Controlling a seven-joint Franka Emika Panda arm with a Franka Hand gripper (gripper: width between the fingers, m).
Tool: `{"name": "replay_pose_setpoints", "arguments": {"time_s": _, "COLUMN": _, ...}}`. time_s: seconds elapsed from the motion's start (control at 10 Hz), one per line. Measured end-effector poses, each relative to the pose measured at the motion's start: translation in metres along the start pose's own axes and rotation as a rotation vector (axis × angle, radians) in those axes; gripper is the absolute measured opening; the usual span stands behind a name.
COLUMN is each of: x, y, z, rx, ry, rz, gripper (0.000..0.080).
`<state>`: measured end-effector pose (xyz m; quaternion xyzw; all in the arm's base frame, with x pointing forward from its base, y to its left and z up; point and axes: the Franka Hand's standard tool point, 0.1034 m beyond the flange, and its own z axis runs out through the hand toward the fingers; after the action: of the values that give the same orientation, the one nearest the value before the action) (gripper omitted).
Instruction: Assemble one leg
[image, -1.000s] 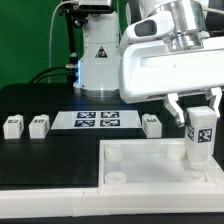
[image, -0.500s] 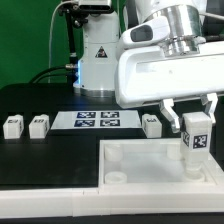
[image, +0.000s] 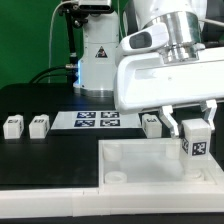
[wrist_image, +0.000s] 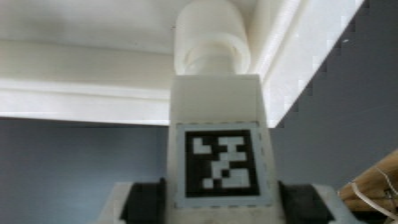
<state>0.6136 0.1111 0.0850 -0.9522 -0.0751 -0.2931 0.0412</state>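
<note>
My gripper (image: 195, 120) is shut on a white leg (image: 196, 148) with a black-and-white tag, held upright over the near right corner of the large white tray-like part (image: 140, 165). The leg's lower end is down inside the tray, at or in a corner socket; I cannot tell how deep. In the wrist view the leg (wrist_image: 221, 130) runs from between my fingers (wrist_image: 139, 200) toward the tray's rounded corner socket (wrist_image: 217, 40). Three more legs lie on the black table: two at the exterior view's left (image: 13, 126) (image: 39, 125) and one (image: 152, 124) just behind the tray.
The marker board (image: 97, 121) lies on the black table behind the tray. A white robot base (image: 97, 55) stands at the back. The tray's front rim (image: 150, 192) runs along the table's near edge.
My gripper and the held leg have moved down and slightly toward the exterior view's left, bringing the leg's lower end deeper into the tray's corner.
</note>
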Motion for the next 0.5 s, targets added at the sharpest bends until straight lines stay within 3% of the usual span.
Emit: {"name": "replay_pose_setpoints", "arguments": {"time_s": 0.5, "x": -0.0057, "y": -0.0035, "z": 0.0042, "rx": 0.001, "ry": 0.007, "rz": -0.005, "gripper": 0.0292}}
